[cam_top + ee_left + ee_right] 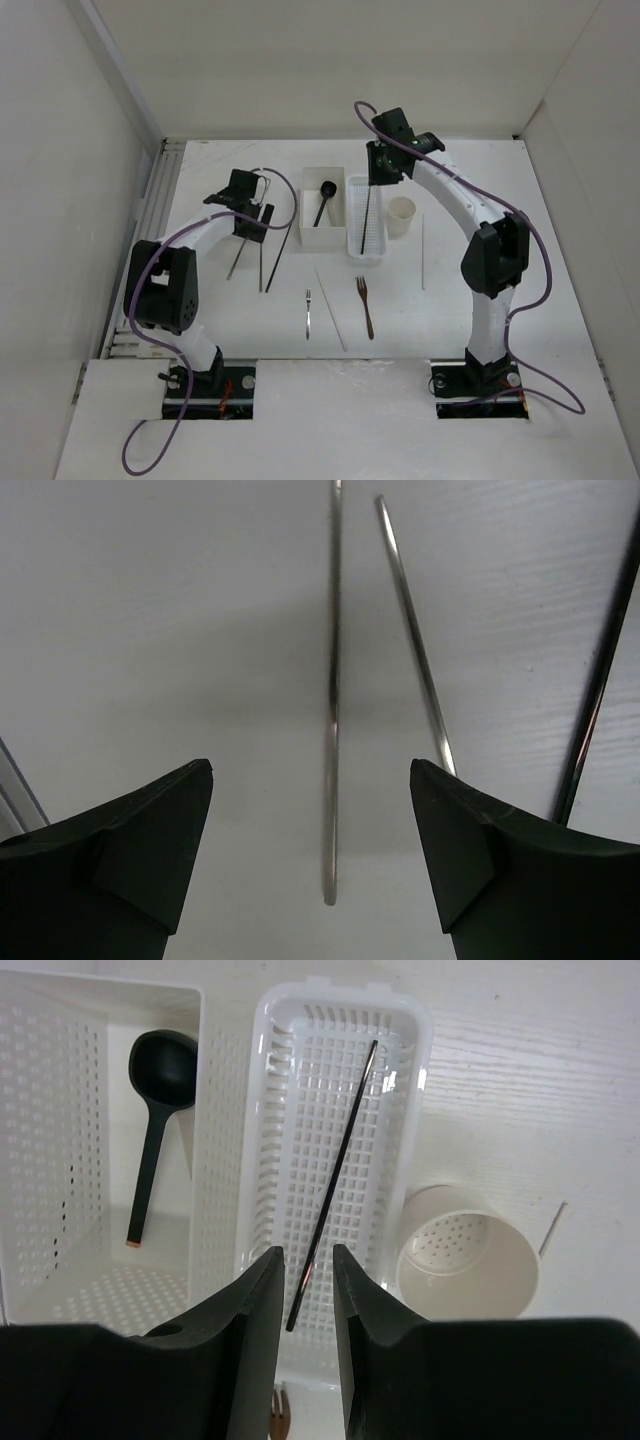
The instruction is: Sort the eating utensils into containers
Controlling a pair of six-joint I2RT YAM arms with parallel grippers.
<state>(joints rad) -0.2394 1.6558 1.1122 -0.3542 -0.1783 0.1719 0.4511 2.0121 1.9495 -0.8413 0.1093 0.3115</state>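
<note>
My left gripper [251, 216] [312, 770] hangs open just above the table. The end of a thin grey chopstick [333, 730] lies between its fingers, touching neither. A second grey chopstick [415, 650] and a dark one [595, 690] lie to its right. My right gripper [384, 168] [307, 1255] is open a little above the narrow perforated basket [352, 222] [262, 1110]. A dark chopstick [368, 215] [335, 1180] lies loose in that basket. The black spoon [325, 196] [160, 1070] rests in the white square box [308, 236] [60, 1110]. The cream cup [402, 216] [465, 1260] stands right of the basket.
A small silver fork [309, 311] and a brown fork [365, 305] lie on the table nearer the arm bases, with a pale chopstick [331, 307] slanting between them. Another pale chopstick [422, 250] lies right of the cup. White walls enclose the table.
</note>
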